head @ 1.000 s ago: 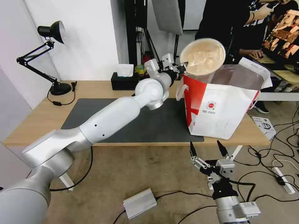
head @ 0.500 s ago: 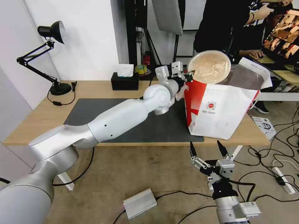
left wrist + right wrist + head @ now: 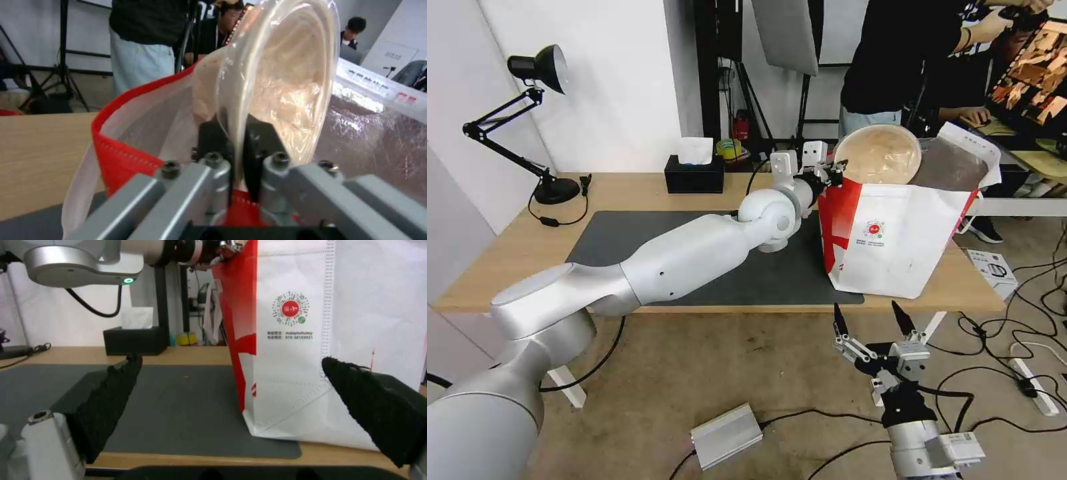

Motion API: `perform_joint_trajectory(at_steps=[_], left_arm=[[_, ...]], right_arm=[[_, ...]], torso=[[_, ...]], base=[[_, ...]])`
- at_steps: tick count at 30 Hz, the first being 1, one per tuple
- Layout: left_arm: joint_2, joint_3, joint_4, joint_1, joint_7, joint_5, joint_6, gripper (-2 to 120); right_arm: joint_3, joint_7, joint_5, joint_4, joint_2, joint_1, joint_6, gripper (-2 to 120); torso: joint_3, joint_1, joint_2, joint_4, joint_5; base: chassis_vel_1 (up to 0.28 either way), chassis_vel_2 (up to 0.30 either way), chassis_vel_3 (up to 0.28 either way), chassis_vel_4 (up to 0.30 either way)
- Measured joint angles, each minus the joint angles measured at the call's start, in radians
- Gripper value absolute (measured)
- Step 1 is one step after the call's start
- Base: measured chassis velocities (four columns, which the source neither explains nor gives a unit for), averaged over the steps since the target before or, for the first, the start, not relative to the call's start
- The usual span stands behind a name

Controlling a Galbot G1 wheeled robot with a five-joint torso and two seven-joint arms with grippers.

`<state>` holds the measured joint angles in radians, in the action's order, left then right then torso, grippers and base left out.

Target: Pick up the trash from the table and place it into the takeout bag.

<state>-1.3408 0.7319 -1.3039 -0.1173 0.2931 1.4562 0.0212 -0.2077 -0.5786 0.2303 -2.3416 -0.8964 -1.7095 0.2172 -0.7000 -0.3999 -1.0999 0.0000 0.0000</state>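
Now left gripper pinches paper-pulp bowl over takeout bag rim.

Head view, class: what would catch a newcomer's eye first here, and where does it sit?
The long silver left arm reaches across the table, its end effector pinching the rim of a beige paper-pulp bowl tilted on edge in the mouth of the takeout bag. That bag stands on the table's right part, partly on the grey mat. The right end effector waits open below the table's front edge.
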Motion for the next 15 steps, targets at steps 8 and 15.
perform_joint_trajectory(at_steps=[8,15], left_arm=[[0.01,-0.001,-0.01,-0.013,0.002,-0.002,0.0,34],[0.027,0.002,-0.034,-0.019,0.005,-0.003,-0.011,63]], right_arm=[[0.0,0.0,0.0,0.0,0.0,0.0,0.0,100],[0.0,0.0,0.0,0.0,0.0,0.0,0.0,100]], torso=[[0.0,0.0,0.0,0.0,0.0],[0.0,0.0,0.0,0.0,0.0]], base=[[0.0,0.0,0.0,0.0],[0.0,0.0,0.0,0.0]])
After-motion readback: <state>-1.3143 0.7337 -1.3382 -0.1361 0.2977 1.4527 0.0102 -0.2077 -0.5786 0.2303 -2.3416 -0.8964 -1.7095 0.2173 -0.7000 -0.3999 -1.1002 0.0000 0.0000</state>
